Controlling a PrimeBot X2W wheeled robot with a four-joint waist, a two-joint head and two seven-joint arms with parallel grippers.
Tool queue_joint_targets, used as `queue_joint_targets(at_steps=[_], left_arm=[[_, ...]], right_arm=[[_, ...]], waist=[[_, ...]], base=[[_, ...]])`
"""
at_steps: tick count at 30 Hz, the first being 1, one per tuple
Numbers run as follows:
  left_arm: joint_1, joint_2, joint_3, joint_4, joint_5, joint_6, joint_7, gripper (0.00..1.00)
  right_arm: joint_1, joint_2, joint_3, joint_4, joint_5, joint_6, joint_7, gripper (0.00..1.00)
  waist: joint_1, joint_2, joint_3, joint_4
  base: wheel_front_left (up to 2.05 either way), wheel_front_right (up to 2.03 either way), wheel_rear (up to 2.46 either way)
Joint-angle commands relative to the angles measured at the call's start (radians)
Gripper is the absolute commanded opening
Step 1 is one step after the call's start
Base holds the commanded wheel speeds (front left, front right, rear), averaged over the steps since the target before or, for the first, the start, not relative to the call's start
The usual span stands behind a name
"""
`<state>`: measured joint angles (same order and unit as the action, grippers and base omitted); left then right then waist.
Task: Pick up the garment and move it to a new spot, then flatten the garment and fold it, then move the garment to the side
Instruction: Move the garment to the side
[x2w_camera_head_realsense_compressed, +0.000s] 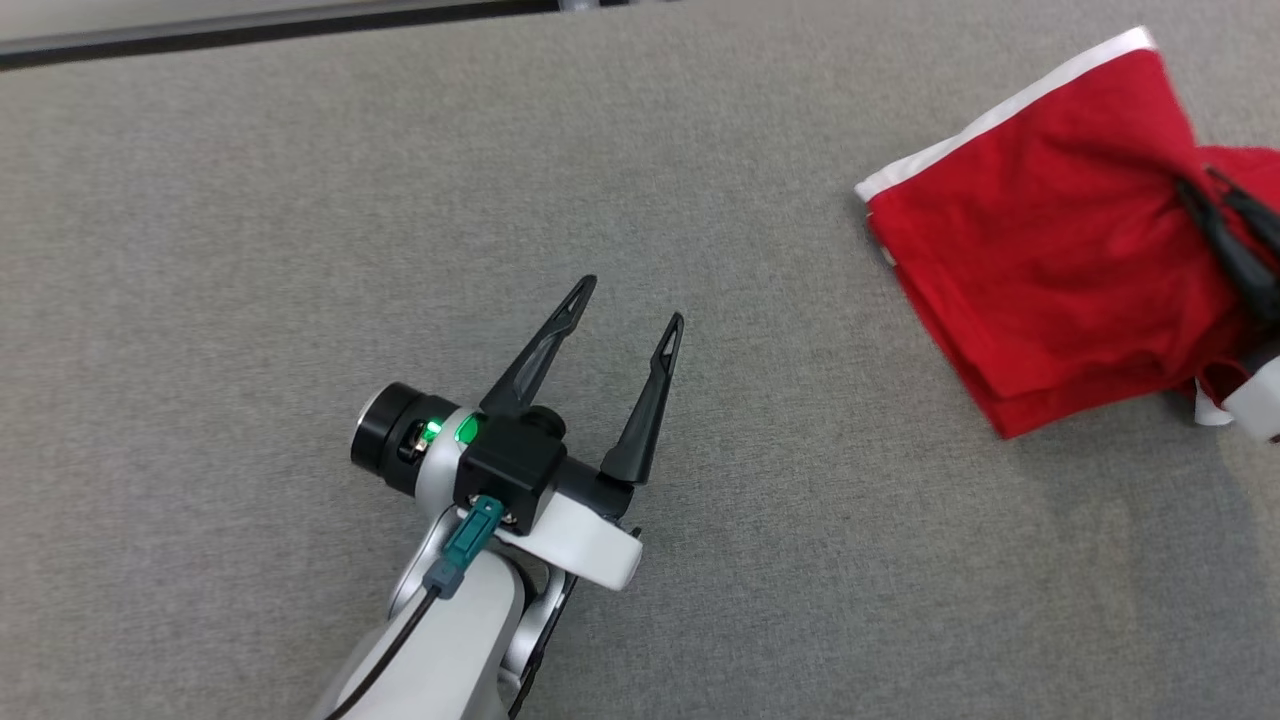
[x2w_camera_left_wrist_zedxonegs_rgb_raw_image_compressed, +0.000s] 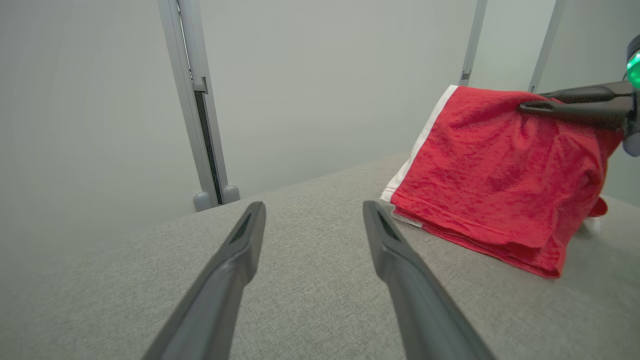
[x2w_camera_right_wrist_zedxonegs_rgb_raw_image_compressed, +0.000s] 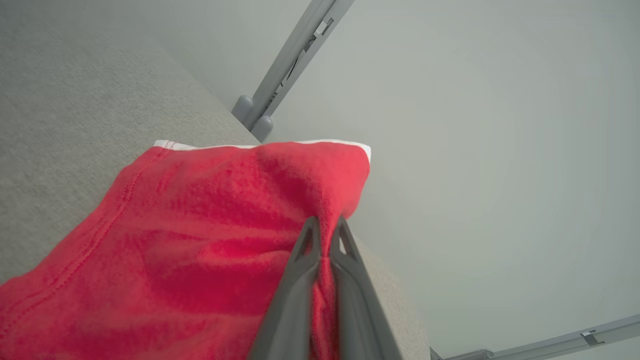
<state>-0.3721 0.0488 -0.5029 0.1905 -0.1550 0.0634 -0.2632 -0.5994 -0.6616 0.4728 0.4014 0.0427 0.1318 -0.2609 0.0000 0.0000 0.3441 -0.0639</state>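
1. The garment (x2w_camera_head_realsense_compressed: 1040, 270), red with a white band along one edge, is at the far right of the grey cloth-covered table (x2w_camera_head_realsense_compressed: 300, 250). It is folded into several layers.
2. Its lower folded edges rest on the table. Its right-hand part is raised off the table and hangs in creases from the point where it is held.
3. The right gripper (x2w_camera_right_wrist_zedxonegs_rgb_raw_image_compressed: 327, 222) is clamped on the garment. Its two dark fingers are pressed close together with a ridge of red cloth pinched between them, near the corner with the white band.
4. The left gripper (x2w_camera_head_realsense_compressed: 631, 302) is spread wide with nothing between its fingers. It is over bare table near the middle, well apart from the garment, with its fingers pointing up and to the right in the head view.
5. A green light (x2w_camera_head_realsense_compressed: 465, 430) glows on the left wrist, and a teal plug (x2w_camera_head_realsense_compressed: 470, 530) with a dark cable sits just below it.
6. A grey upright post (x2w_camera_left_wrist_zedxonegs_rgb_raw_image_compressed: 192, 100) stands at the far edge of the table, in front of a plain pale wall.
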Motion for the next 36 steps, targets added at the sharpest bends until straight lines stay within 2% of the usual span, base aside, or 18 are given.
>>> queue_joint_targets(at_steps=[1,6,11,15,20,27,28,29,30,36], left_arm=[[-0.038,0.004,-0.005,0.006,0.010,-0.004,-0.001,1.00],[-0.115,0.004,-0.027,0.019,0.030,-0.018,-0.001,1.00],[-0.178,0.005,-0.035,0.021,0.044,-0.024,-0.001,1.00],[-0.215,0.005,-0.040,0.017,0.049,-0.025,-0.001,1.00],[-0.227,0.007,-0.038,0.021,0.047,-0.017,0.000,1.00],[-0.229,0.015,-0.033,0.028,0.042,-0.011,0.001,1.00],[-0.227,0.014,-0.032,0.027,0.039,-0.009,0.001,1.00],[-0.224,0.014,-0.032,0.026,0.036,-0.007,0.001,1.00],[-0.222,0.012,-0.033,0.023,0.033,-0.007,0.001,1.00],[-0.202,0.004,-0.039,-0.001,0.011,0.007,-0.001,1.00]], right_arm=[[-0.026,-0.045,0.004,-0.007,0.017,-0.002,-0.005,0.00],[-0.082,-0.188,0.012,0.005,0.062,-0.002,-0.005,0.00],[-0.117,-0.258,0.006,0.066,0.093,-0.002,-0.005,0.00],[-0.147,-0.264,-0.011,0.142,0.122,-0.002,-0.005,0.00],[-0.187,-0.254,0.013,0.197,0.130,-0.002,-0.005,0.00],[-0.228,-0.244,0.025,0.309,0.097,-0.002,-0.004,0.00],[-0.228,-0.234,0.025,0.334,0.098,-0.002,-0.003,0.14],[-0.230,-0.225,0.026,0.358,0.101,-0.002,-0.003,0.47],[-0.235,-0.220,0.030,0.374,0.101,-0.002,-0.003,1.00],[-0.251,-0.181,-0.016,0.412,0.117,-0.002,-0.003,1.00]], waist=[[0.0000,0.0000,0.090,-0.067],[0.0000,0.0000,0.182,-0.109],[0.0000,0.0000,0.249,-0.123],[0.0000,0.0000,0.289,-0.120],[0.0000,0.0000,0.315,-0.111],[0.0000,0.0000,0.319,-0.086],[0.0000,0.0000,0.315,-0.082],[0.0000,0.0000,0.311,-0.078],[0.0000,0.0000,0.306,-0.074],[0.0000,0.0000,0.251,-0.054]], base=[[0.00,0.00,0.00],[0.00,0.00,0.00],[0.00,0.00,0.00],[0.00,0.00,0.00],[0.00,0.00,0.00],[0.00,0.00,0.00],[0.00,0.00,0.00],[0.00,0.00,0.00],[0.00,0.00,0.00],[0.00,0.00,0.00]])
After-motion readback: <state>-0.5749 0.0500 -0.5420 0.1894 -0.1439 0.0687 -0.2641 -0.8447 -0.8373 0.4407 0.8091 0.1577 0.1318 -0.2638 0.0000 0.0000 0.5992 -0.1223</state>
